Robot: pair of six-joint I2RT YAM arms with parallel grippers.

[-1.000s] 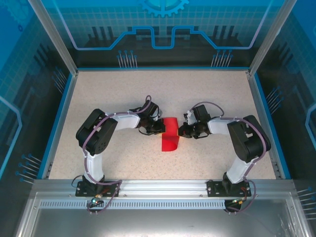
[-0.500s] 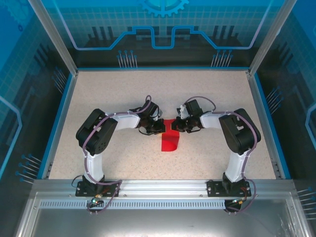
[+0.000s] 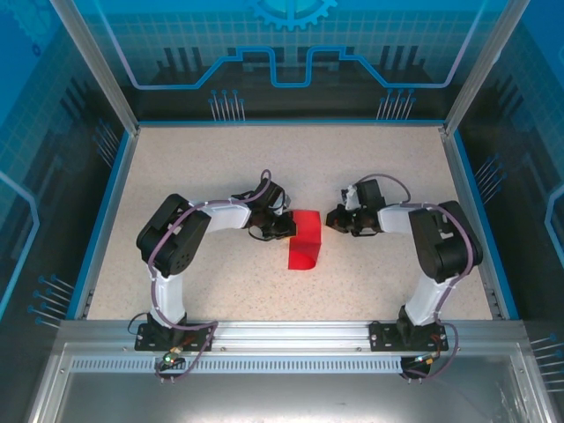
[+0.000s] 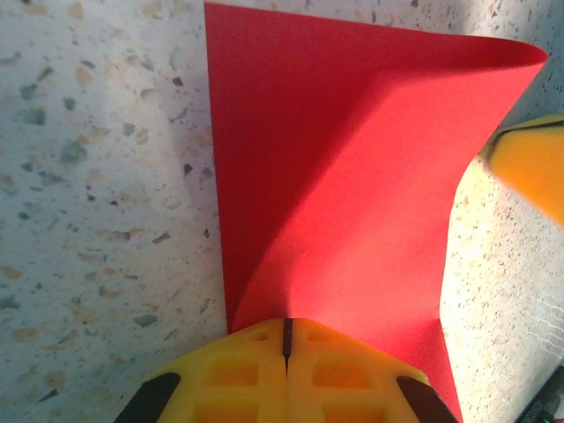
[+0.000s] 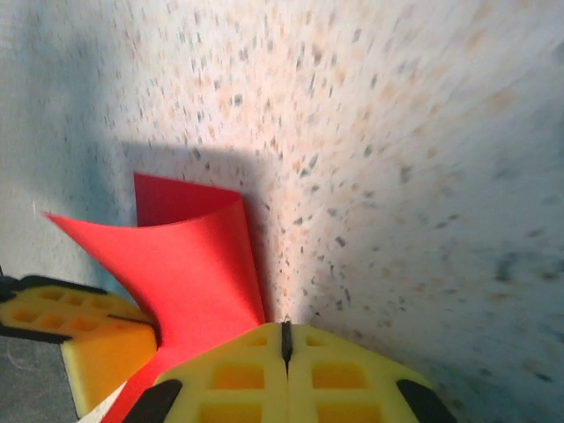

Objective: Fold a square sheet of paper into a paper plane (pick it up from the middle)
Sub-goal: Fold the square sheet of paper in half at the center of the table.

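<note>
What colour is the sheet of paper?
The paper is plain bright red, clearest in the left wrist view.

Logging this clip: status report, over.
Left end effector shut, on sheet edge. Right end effector shut, beside it. Sheet part-folded, flap curled up. No obstruction.

I'm looking at a speckled beige surface (image 3: 203, 176) with a blue rim (image 3: 291, 122) round it. Blue see-through panels (image 3: 291, 53) with circuit patterns wall it on the far, left and right sides. A metal rail (image 3: 291, 333) runs along the near edge.
</note>
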